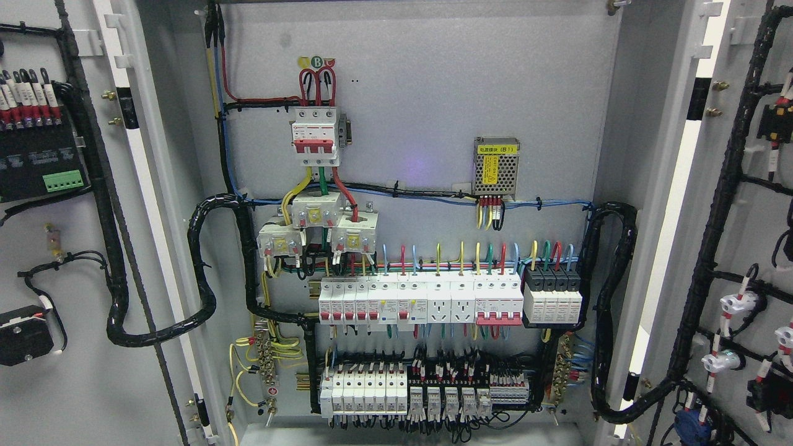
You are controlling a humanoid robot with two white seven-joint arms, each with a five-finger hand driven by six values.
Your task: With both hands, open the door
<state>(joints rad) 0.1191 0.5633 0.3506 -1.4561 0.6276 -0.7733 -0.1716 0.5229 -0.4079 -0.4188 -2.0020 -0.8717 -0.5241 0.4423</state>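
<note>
Doors: the left door [74,248] and right door [743,248] stand swung fully outward, long edges vertical, exposing the cabinet [421,93] wiring. Neither hand is in view; finger state and nearer arm cannot be determined.

My view is evenly and brightly lit, a cool white light falling on the grey back panel [433,80] from the front. Shadows are soft and short, lying just beside the black cable bundles [204,260]. A faint purple glow sits on the panel near its middle. The white strips on the door edges [672,204] gleam brightly, nearly washed out. Focus is sharp in the centre; small print on the breakers [396,303] is too fine to read. Straight edges lean outward towards the sides.
</note>
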